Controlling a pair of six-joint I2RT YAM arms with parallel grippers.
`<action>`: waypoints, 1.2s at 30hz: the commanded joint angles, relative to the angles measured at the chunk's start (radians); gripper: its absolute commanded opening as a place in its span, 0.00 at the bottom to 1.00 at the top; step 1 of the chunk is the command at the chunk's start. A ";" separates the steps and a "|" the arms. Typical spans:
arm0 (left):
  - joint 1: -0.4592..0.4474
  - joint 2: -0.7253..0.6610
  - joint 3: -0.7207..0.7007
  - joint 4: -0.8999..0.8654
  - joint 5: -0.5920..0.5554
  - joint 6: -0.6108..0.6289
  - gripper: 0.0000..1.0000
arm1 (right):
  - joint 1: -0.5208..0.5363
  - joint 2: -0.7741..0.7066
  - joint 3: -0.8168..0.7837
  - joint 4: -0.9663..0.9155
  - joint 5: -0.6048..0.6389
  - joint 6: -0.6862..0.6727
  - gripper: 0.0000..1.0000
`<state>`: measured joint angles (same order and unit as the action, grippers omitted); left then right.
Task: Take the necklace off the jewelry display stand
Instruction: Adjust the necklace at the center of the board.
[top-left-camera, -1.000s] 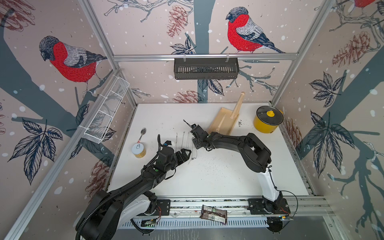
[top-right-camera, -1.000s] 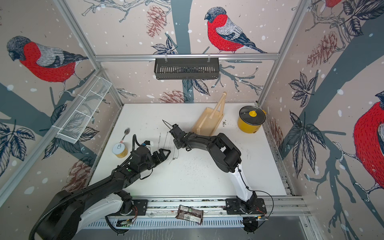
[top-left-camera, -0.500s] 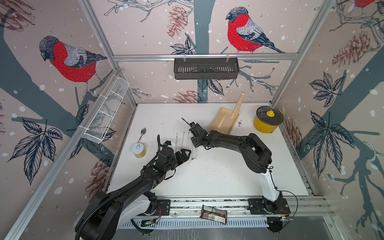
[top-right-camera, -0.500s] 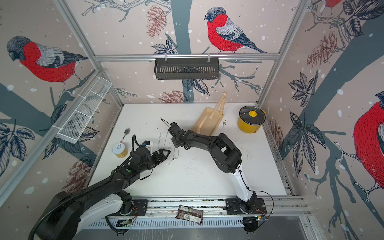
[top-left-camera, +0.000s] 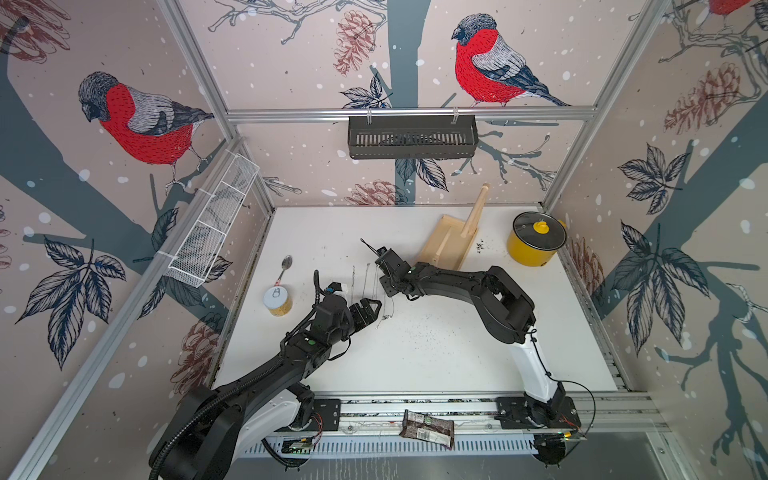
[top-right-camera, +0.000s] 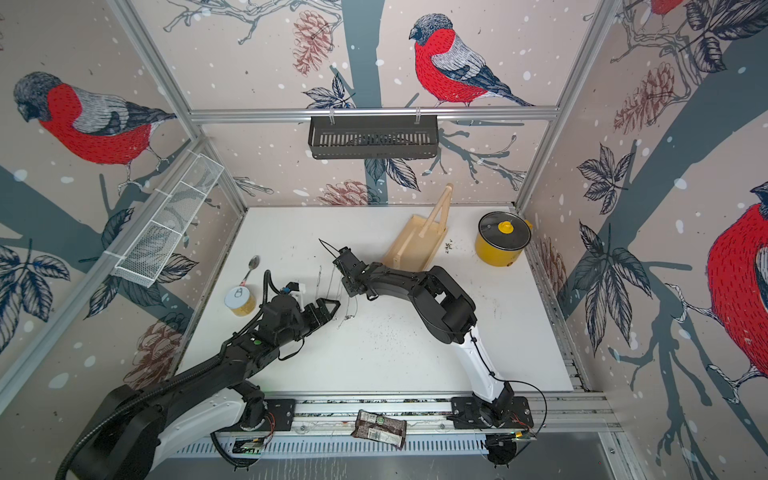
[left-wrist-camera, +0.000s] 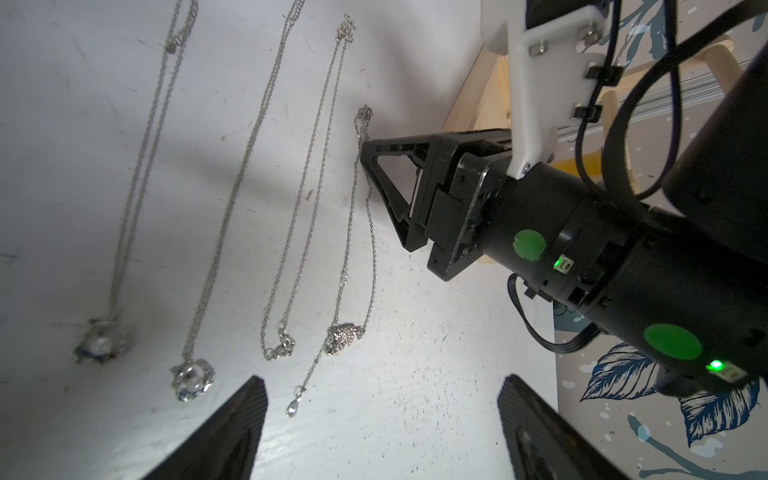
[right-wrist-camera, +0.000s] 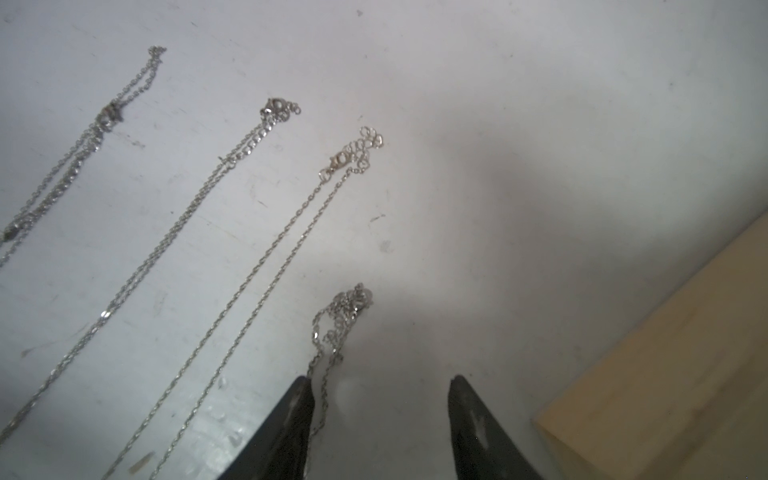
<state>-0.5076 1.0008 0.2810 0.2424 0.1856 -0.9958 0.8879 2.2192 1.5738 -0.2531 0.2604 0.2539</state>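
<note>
Right jaws have crept slightly away from the 1 jewelry display stand (top-left-camera: 445, 243); both pairs gape, empty. 4 necklaces (left-wrist-camera: 192, 379) lie before the left jaws.

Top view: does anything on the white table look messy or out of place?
Yes. Dark specks are scattered over the white table, and a crumpled brown wrapper lies on the front metal rail, off the table.

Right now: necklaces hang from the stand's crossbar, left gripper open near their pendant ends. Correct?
Not quite. The necklaces lie flat on the table, off the jewelry display stand, as the left wrist view shows. The left gripper is open near their pendant ends.
</note>
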 joint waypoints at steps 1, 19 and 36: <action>0.002 -0.003 0.000 0.026 -0.003 -0.006 0.88 | -0.005 0.010 0.005 -0.030 0.026 -0.020 0.54; 0.006 0.002 0.009 0.013 -0.002 0.005 0.88 | -0.048 0.088 0.115 -0.053 0.008 -0.033 0.54; 0.008 0.010 0.013 0.013 0.000 0.009 0.88 | -0.088 0.126 0.174 -0.112 0.074 -0.021 0.54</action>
<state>-0.5007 1.0103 0.2859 0.2409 0.1860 -0.9943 0.8078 2.3341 1.7473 -0.2699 0.3096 0.2329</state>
